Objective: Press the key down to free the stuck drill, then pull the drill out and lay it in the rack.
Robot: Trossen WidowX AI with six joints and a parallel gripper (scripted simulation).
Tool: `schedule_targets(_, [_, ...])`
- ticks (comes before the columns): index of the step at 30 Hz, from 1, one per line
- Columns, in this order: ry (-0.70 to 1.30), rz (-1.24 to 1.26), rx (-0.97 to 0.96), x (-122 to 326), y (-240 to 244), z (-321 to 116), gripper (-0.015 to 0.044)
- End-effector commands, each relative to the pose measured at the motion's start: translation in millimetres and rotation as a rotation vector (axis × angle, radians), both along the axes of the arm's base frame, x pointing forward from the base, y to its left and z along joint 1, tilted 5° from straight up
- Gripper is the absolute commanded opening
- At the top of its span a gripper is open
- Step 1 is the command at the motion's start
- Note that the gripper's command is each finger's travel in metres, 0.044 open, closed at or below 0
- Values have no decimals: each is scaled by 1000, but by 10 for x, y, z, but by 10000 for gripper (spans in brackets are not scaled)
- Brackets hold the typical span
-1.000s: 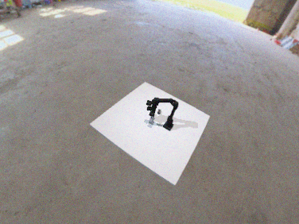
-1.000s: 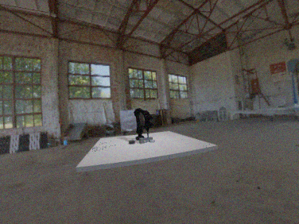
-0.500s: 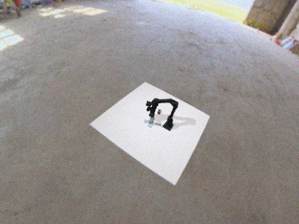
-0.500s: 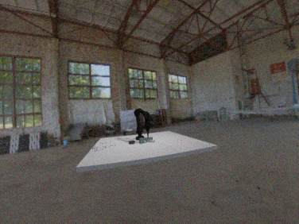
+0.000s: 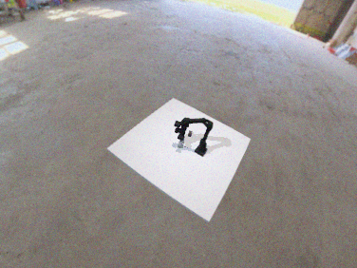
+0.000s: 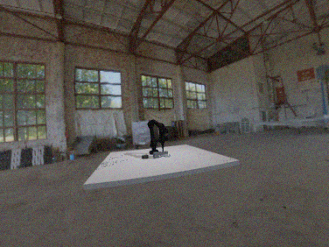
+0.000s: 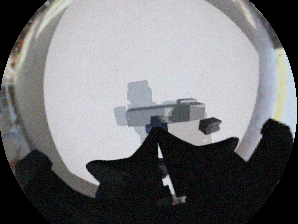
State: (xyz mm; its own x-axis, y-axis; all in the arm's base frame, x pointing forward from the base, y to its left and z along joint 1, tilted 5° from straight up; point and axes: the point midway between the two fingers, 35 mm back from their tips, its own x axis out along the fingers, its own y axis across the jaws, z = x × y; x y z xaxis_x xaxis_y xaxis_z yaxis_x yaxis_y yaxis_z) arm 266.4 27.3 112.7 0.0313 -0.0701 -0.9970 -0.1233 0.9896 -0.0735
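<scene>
A long grey fixture (image 7: 145,116) (image 6: 162,154) lies across the middle of the wrist view, with a bulkier grey block at its right end. A small dark blue part (image 7: 158,123), perhaps the key or the drill, shows at its near side, just beyond my fingertips. I cannot tell key and drill apart. My gripper (image 7: 155,129) (image 5: 181,139) is shut and empty, pointing down over the fixture's near side; whether it touches the blue part cannot be told. A small dark grooved block (image 7: 209,125) (image 5: 190,134) (image 6: 144,157), perhaps the rack, stands right of the fixture in the wrist view.
The white table top (image 5: 161,166) (image 6: 197,161) (image 7: 100,60) carries the arm's base (image 5: 201,150), close to the fixture and the dark block. The arm arches over from its base to the fixture. Shadows fall beside the arm and the fixture.
</scene>
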Motion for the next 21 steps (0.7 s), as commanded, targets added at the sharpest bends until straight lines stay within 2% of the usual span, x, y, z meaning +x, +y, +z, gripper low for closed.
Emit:
schedule_targets(1, [20,2,-9,-21,-20,-72,0])
schedule_targets(21, [20,2,-9,-68,-43,-137,0])
